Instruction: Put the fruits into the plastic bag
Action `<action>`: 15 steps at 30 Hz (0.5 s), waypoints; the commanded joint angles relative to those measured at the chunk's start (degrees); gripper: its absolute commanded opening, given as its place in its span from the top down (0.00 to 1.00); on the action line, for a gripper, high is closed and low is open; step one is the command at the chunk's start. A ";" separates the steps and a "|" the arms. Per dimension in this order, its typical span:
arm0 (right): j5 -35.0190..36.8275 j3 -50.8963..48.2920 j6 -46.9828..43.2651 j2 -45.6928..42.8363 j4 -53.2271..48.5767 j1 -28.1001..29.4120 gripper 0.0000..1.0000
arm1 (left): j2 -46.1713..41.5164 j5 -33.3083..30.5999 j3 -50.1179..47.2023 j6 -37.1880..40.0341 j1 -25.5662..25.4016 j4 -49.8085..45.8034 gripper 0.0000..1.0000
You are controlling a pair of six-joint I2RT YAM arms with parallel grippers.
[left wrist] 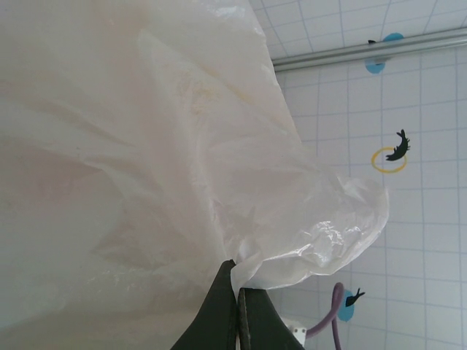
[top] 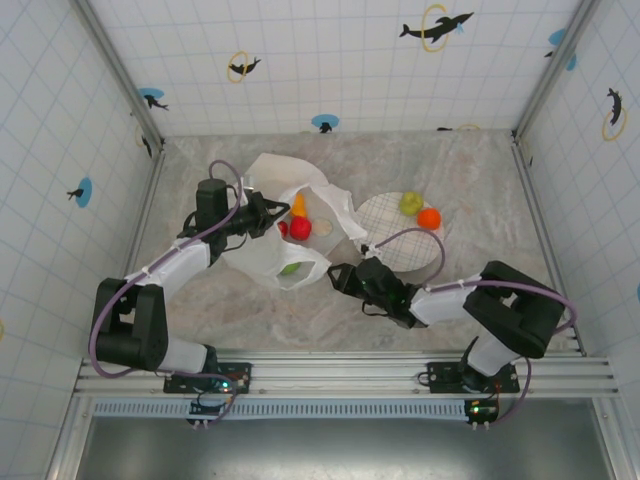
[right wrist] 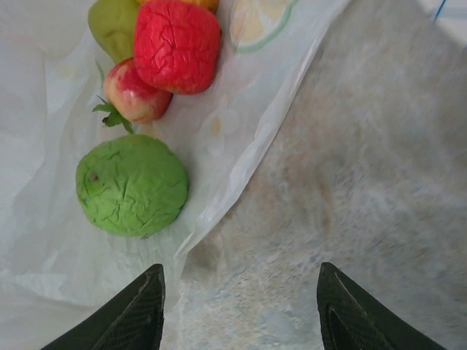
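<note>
left hand (left wrist: 236,281) is clamped on plastic bag (left wrist: 146,146) rim | right hand (right wrist: 241,268) is held half-open, empty, beside bagged green fruit (right wrist: 131,184) | orange fruit (top: 429,218) and yellow-green fruit (top: 410,203) are seen on plate (top: 385,215), farther out and rightward, nearer the right arm

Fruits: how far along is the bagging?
Done: green fruit, red fruit and more lie in the plastic bag. In hand: left tool pinches the bag; right tool is open, empty. Remaining: yellow-green fruit and orange fruit on the plate.
</note>
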 commanded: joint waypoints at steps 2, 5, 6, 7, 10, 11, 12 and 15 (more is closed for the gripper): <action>-2.50 3.55 10.06 3.48 4.61 0.85 0.45 | 0.57 0.13 0.60 1.65 0.51 0.35 1.00; -3.99 4.37 13.72 6.30 7.79 0.90 0.49 | 0.32 0.30 0.29 1.43 0.52 0.83 1.00; -4.73 5.05 14.50 7.43 8.45 0.88 0.49 | 0.23 0.22 0.24 1.46 0.51 0.88 1.00; -5.35 5.68 15.11 8.24 8.85 0.90 0.50 | 0.22 0.30 0.21 1.44 0.57 0.81 1.00; -7.67 7.84 16.43 11.28 10.51 1.24 0.51 | 0.00 0.47 0.24 1.57 0.45 0.76 1.00; -7.96 8.49 16.88 12.07 10.39 1.46 0.51 | -0.04 0.40 0.25 1.65 0.52 0.78 1.00; -8.32 8.94 17.34 12.74 10.62 1.65 0.51 | -0.12 0.46 0.25 1.62 0.50 0.77 1.00; -9.01 10.21 18.35 14.44 10.75 2.12 0.52 | -0.17 0.54 0.25 1.78 0.56 0.76 1.00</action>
